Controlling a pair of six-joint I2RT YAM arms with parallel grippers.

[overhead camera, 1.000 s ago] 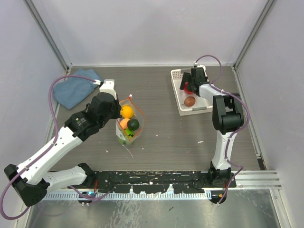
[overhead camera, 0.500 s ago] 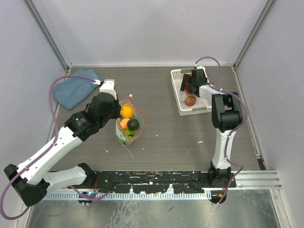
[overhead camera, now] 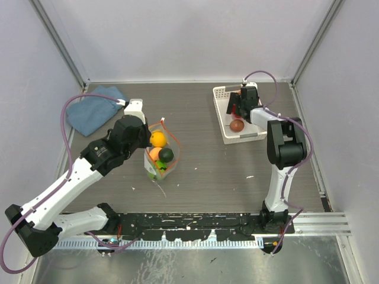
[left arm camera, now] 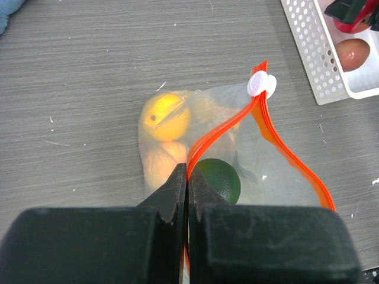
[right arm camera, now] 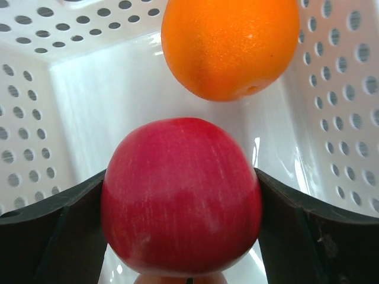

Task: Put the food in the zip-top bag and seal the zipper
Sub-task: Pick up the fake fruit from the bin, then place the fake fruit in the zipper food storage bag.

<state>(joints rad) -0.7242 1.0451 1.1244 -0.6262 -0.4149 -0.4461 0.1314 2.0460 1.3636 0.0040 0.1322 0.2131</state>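
The clear zip-top bag stands mid-table, its mouth open. In it are a yellow fruit, a peach fruit and a green fruit. My left gripper is shut on the bag's red-orange zipper at its near rim; the white slider is at the far end. My right gripper is inside the white basket, its fingers pressed on both sides of the red fruit. An orange fruit lies just beyond it. A brown fruit lies in the basket's near part.
A blue folded cloth lies at the back left. The basket's perforated walls close in around my right gripper. The enclosure's walls ring the table.
My right wrist has shifted slightly to the right over the basket. The left arm, the bag and the fruits have not moved.
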